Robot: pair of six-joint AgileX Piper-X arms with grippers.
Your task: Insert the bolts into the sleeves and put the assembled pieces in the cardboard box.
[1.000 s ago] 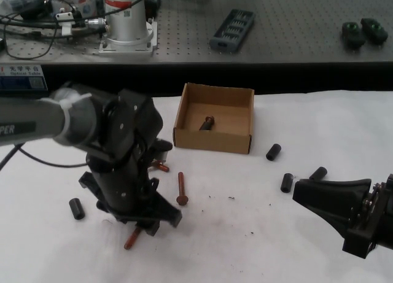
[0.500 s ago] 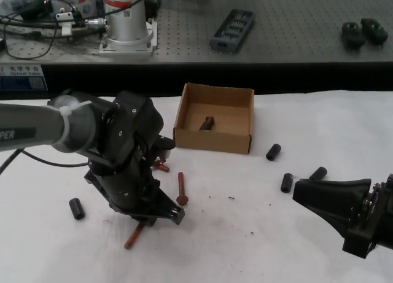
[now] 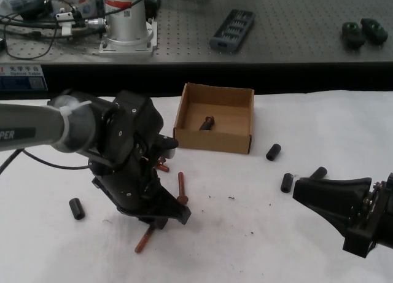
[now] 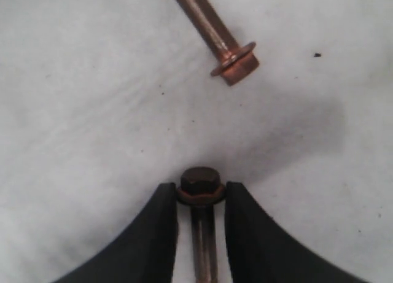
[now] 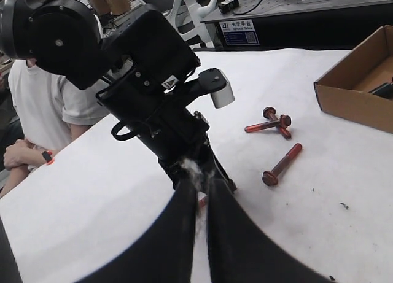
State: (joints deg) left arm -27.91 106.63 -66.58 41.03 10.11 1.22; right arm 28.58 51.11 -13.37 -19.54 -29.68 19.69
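My left gripper (image 4: 199, 196) is clamped on a bolt (image 4: 199, 183) just under its head. The shank runs back between the fingers toward my wrist, so the bolt's long axis follows the gripper's own line. In the high view one end of it pokes out from under the left gripper (image 3: 161, 220), low over the cloth (image 3: 245, 252). I cannot tell whether it touches the cloth.

What the bolt needs is a sleeve. One sleeve (image 3: 76, 208) lies out to the left of my left arm. Three more sleeves (image 3: 287, 182) lie on the far side, just ahead of my right gripper (image 3: 299, 194), which is the nearer one to them. Its fingers are together with nothing between them that I can see. I judge that arm should take a sleeve and present its bore in line with the bolt's axis.

The box (image 3: 212, 140) sits beyond both grippers, with one assembled piece (image 3: 207, 122) in it.

A loose bolt (image 4: 215, 34) lies just past my left fingertips. Two others (image 5: 270, 123) are half hidden behind the left arm from above. No sleeve's open end can be made out — they are too small.
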